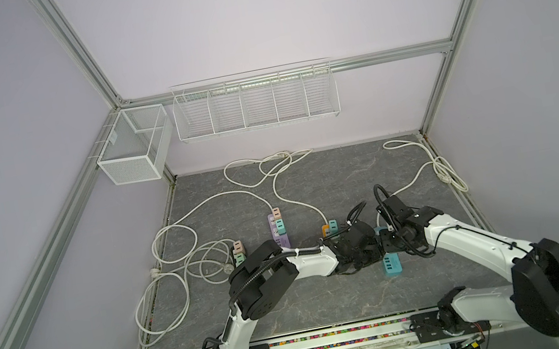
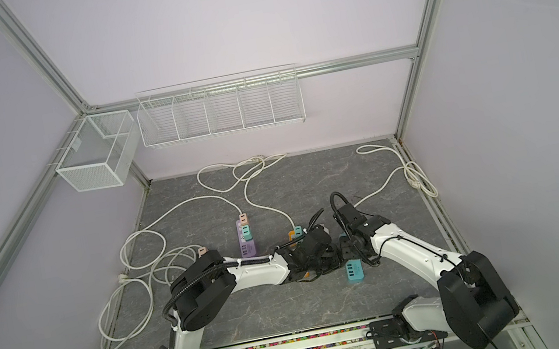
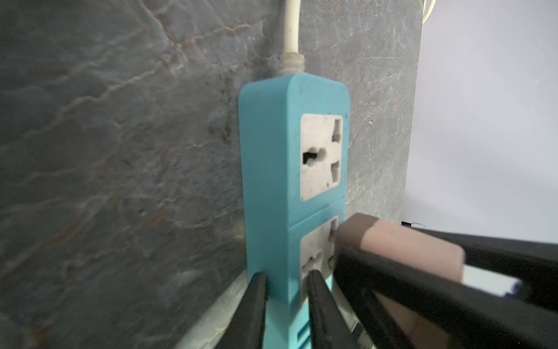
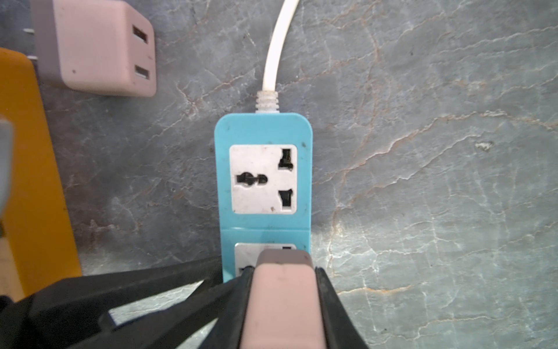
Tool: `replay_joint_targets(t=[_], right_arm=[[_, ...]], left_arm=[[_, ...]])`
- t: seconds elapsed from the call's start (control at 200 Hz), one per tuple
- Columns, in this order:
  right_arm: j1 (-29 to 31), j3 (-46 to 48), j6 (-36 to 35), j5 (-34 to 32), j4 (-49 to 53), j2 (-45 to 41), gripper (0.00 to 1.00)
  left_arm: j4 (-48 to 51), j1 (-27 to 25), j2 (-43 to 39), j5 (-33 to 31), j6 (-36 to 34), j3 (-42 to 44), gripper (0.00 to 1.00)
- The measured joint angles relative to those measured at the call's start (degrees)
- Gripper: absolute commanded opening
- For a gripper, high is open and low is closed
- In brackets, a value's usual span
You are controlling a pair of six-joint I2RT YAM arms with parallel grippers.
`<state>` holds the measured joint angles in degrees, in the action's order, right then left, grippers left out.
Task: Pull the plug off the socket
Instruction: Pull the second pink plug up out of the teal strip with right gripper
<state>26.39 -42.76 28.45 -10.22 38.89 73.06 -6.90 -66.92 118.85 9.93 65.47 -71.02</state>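
The socket is a blue power strip [image 1: 392, 265] [image 2: 353, 272] lying on the grey stone-pattern table, with a white cord at its far end. In the left wrist view my left gripper [image 3: 287, 290] is shut across the strip [image 3: 271, 157], one finger on each long side. In the right wrist view my right gripper [image 4: 283, 305] is shut on the pink plug [image 4: 283, 290]. The plug [image 3: 401, 250] has its front end at the strip's second outlet; its pins are hidden. The first outlet [image 4: 263, 179] is empty. In both top views the two wrists meet over the strip and hide the plug.
A loose pink adapter [image 4: 102, 48] and an orange strip [image 4: 33, 181] lie beside the blue one. A purple strip [image 1: 279, 232] with plugs and another strip [image 1: 239, 254] sit to the left. White cords [image 1: 184, 262] loop over the table. Wire baskets [image 1: 256, 104] hang on the back wall.
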Motion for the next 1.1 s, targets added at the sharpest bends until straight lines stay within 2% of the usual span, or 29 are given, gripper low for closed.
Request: replay_joint_targets(t=[0.535, 1.105], right_arm=[[-0.55, -0.09, -0.44, -0.11, 3.63, -7.54, 0.19], [-1.03, -0.42, -0.59, -0.07, 8.33, -20.63, 0.2]], left_arm=[[0.2, 0.0, 0.0, 0.0, -0.28, -0.2, 0.25], [9.88, 0.15, -1.44, -2.47, -6.8, -3.72, 0.3]])
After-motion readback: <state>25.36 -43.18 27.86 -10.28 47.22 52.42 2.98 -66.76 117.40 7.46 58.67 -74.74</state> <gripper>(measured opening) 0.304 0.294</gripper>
